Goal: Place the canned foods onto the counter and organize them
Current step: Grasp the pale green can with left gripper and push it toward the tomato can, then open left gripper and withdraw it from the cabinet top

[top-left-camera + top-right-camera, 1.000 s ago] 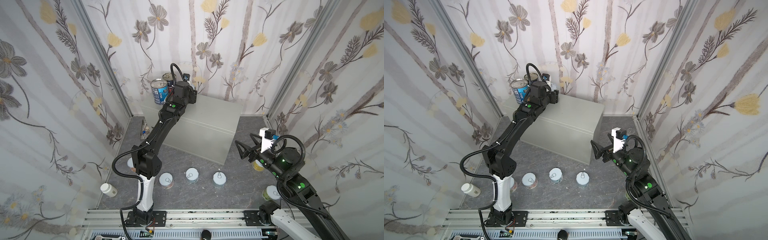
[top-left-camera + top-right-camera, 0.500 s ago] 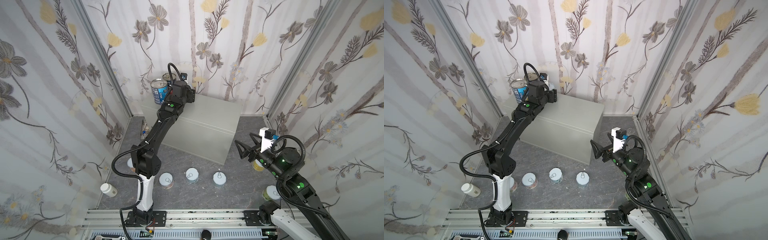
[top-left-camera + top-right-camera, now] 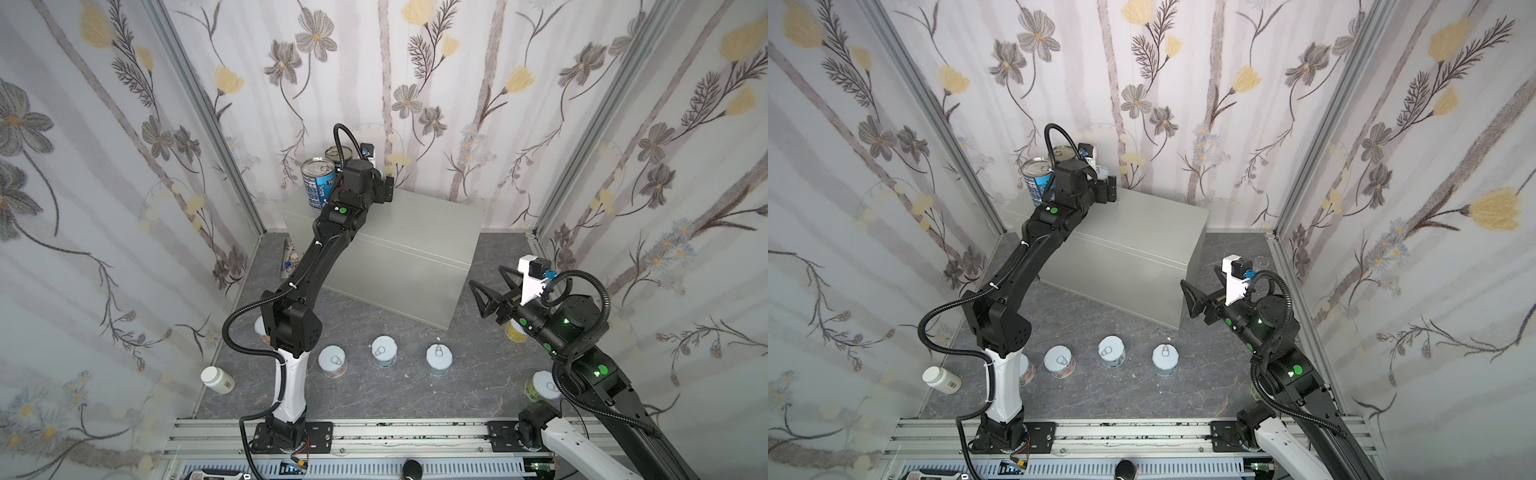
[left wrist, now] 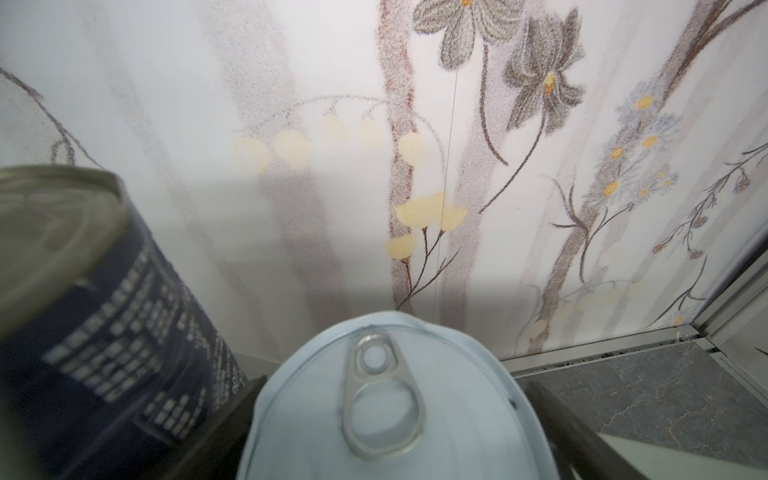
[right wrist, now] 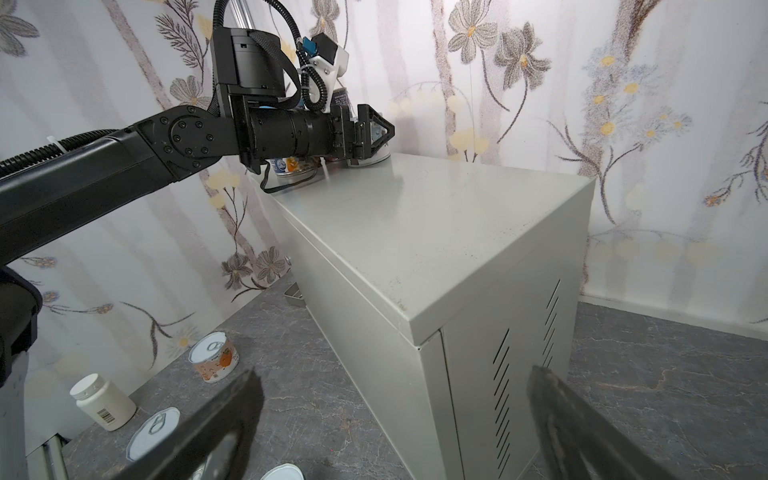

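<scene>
Grey counter with short can

We find two tall cans on the counter's ten o'clock corner, a short can beside them at three, three cans rowed on the floor at six, and a bottle at eight.

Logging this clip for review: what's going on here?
The left end effector sits open around a short can on the counter, at its back corner, beside two tall cans. The right end effector hangs open and empty near the counter's front corner. Several short cans stand on the floor, yet to be placed.
</scene>
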Robot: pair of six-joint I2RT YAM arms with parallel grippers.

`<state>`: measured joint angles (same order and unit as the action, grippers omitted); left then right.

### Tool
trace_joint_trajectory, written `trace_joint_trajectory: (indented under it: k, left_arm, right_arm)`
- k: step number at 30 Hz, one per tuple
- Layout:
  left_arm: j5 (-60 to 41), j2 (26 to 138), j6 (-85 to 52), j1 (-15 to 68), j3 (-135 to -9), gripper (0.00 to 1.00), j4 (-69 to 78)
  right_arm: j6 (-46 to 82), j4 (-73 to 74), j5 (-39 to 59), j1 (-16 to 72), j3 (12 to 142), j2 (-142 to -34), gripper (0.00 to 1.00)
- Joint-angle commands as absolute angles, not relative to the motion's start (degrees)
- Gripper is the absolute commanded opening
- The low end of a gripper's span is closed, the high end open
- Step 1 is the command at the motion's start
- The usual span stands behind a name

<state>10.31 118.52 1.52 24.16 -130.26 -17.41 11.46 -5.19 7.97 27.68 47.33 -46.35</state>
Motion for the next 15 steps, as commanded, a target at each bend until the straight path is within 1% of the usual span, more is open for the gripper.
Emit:
trace_joint_trajectory:
  k: [1, 8, 15]
  left_arm:
    - [9.7, 117.1, 2.5, 24.3, -131.8, 1.0, -15.2]
    - [6.6, 114.9, 2.5, 25.3, -133.5, 1.0, -15.2]
    - [5.1, 108.7, 3.9, 27.8, -132.4, 1.0, -15.7]
  right_arm:
    - [11.3, -3.2, 9.5, 27.8, 47.5, -46.6, 0.99]
    - [12.2, -3.3, 11.2, 27.8, 48.7, -46.3, 1.0]
    - [14.0, -5.5, 11.0, 28.1, 50.6, -44.6, 1.0]
